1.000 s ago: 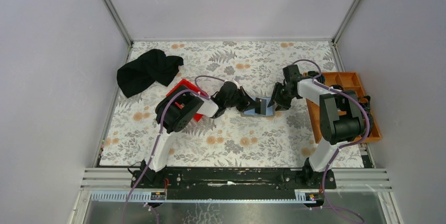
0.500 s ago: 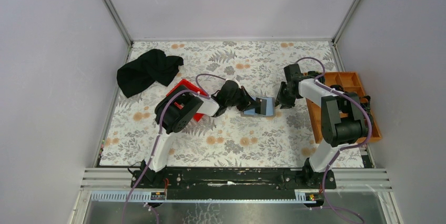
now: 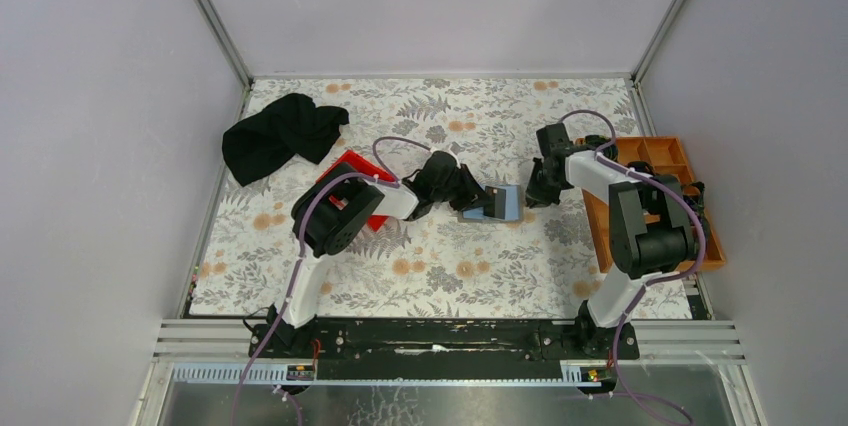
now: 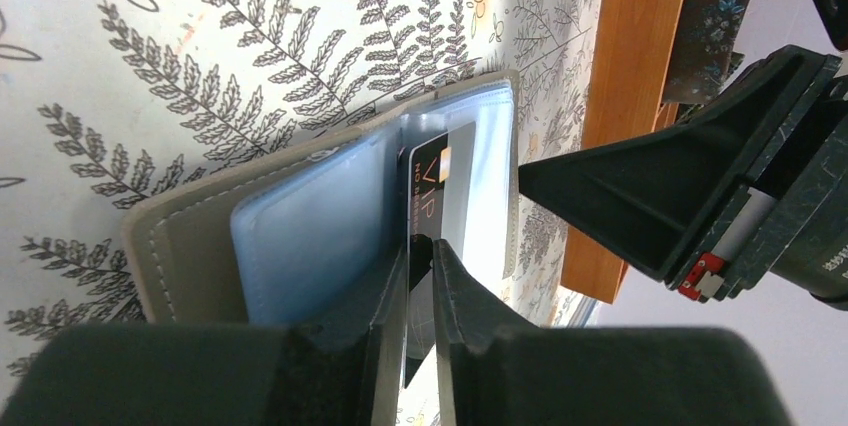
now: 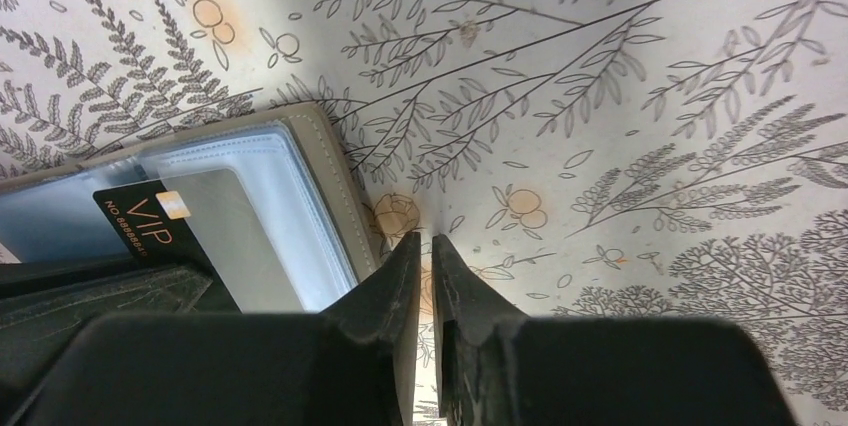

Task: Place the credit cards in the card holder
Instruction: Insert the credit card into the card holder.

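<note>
Since the left gripper [image 4: 420, 248] is the one on the work, I start there: its jaws stand almost together, with only a thin slit between them. The near edge of a dark card [image 4: 432, 171] marked "VIP" runs into that slit. Whether the jaws pinch the card or have just let go, I cannot tell. The far part of the card sits under a clear sleeve [image 4: 490, 176] of the card holder [image 4: 190, 236], which lies open and flat on the patterned tablecloth [image 5: 600, 96].

The right gripper [image 5: 426, 238] is nearly closed with nothing between its jaws. Its tips are down at the cloth just beside the holder's outer edge, apart from the card (a bracing position, in my judgement).

Progress: one card is partly seated, its near end not yet inside the sleeve. A pale blue panel [image 4: 310, 236] fills the other page, but I cannot tell whether it is a card or only the sleeve. Remaining work, as I judge it, is to push the dark card fully home and then load any others. Whether more cards wait in the orange tray [image 3: 650, 161] or the red bin [image 3: 352, 168], the overhead view is too small to show.
</note>
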